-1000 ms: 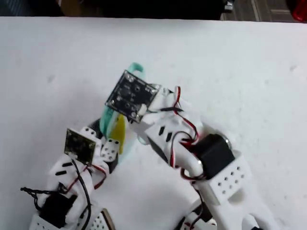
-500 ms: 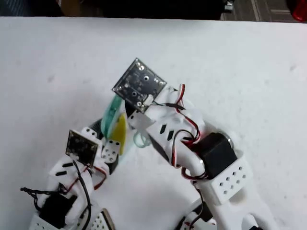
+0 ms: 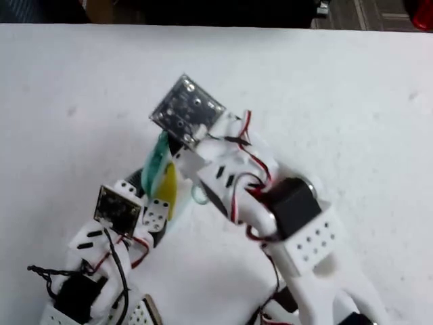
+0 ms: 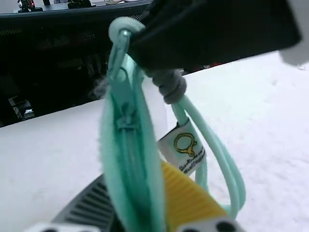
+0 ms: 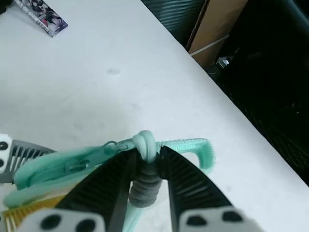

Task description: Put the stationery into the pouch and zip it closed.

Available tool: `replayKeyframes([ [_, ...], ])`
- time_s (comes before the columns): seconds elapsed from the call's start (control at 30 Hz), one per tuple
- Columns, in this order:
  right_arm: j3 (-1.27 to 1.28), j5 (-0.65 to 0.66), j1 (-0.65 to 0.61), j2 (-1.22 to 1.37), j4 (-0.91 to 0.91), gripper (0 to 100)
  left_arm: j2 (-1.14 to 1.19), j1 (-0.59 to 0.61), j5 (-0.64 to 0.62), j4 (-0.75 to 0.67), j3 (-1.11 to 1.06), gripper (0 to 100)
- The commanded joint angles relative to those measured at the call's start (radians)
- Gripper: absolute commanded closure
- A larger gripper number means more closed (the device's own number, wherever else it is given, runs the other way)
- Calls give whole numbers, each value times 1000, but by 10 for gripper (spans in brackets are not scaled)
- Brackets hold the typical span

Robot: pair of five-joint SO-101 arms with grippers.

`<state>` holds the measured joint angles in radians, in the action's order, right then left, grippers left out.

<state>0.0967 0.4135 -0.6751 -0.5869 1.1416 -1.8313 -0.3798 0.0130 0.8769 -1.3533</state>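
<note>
Mint-green pouch [image 4: 130, 159] stands mid-frame, clamped low by the left fingers [image 4: 82, 212] as an anchor, while the right fingers [image 5: 116, 179] pinch its zip cord [image 5: 145, 142] for pulling.

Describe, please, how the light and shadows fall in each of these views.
High view: the table is evenly bright, almost glaring, with barely any shadow on it. Left wrist view: the pouch is well lit, with darkness behind it. Right wrist view: the right gripper, shut on the pull cord, looks dark against the bright table.
</note>
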Motion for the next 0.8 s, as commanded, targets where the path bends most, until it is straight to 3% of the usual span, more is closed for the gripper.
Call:
replayKeyframes([
  [0.0,-110,-8,81,61,-21,981,4,-15,15,31,46,980],
  [0.33,-195,-5,294,226,-48,981,4,-15,17,95,97,980],
  [0.77,-219,-9,400,291,-120,981,4,-13,18,92,94,980],
])
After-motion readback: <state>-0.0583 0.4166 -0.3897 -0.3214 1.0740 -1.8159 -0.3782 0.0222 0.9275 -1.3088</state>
